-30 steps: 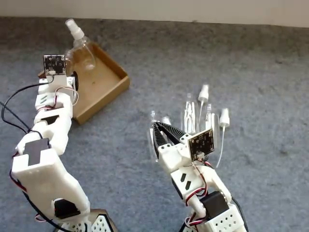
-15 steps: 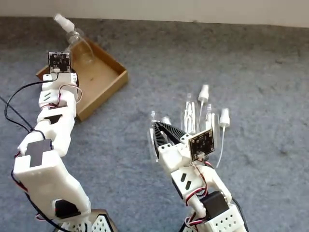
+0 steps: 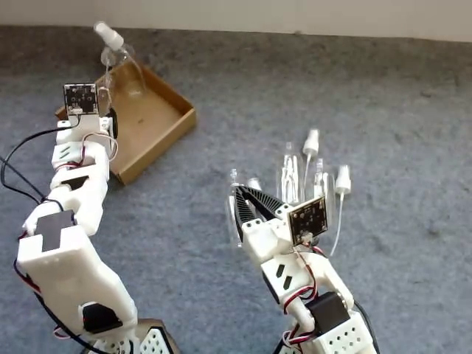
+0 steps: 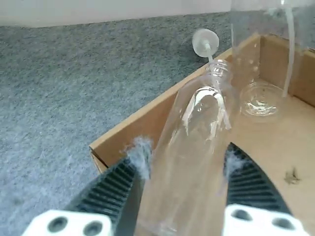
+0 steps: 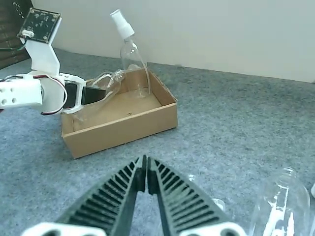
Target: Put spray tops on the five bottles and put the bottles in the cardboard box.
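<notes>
One clear plastic bottle [image 4: 202, 113], clamped by the left pincer [image 4: 186, 150], awaits release into the brown cardboard box [image 4: 147, 118]; right pincer [image 5: 146, 166] closed.

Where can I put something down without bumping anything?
Bare carpet lies between the cardboard box and the loose bottles, and right of the spray tops. It is crowded inside the box, where a capped bottle stands and the left gripper holds another bottle, and around the right gripper.
</notes>
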Action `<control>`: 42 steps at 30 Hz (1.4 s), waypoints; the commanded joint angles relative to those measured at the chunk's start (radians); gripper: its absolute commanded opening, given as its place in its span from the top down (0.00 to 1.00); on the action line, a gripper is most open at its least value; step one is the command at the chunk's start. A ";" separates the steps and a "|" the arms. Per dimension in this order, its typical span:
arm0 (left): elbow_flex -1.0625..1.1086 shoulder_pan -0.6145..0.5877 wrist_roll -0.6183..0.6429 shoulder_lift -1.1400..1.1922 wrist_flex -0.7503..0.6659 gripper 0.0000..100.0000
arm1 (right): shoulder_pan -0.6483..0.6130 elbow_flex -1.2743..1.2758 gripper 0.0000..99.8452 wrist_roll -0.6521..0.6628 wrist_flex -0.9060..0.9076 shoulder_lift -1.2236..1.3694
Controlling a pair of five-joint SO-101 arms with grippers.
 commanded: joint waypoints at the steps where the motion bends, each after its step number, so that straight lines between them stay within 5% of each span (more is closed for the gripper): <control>1: -0.012 -0.018 -0.003 -0.025 -0.014 0.81 | 0.012 0.134 0.99 0.009 0.002 -0.005; 12: 0.081 -0.015 -0.003 -0.257 -0.002 0.81 | 0.012 0.134 0.99 0.009 0.002 -0.004; 18: 0.099 -0.016 -0.003 -0.395 0.115 0.81 | 0.012 0.134 0.99 0.009 0.002 -0.004; 28: 0.090 0.082 -0.003 -0.760 0.770 0.81 | 0.019 0.134 0.99 0.006 0.002 -0.004; 36: 0.090 0.252 -0.006 -0.960 1.174 0.81 | 0.302 0.128 0.99 0.003 -0.002 -0.013; 42: -0.002 0.366 -0.003 -1.018 1.425 0.81 | 0.380 -0.010 0.99 0.008 0.116 -0.013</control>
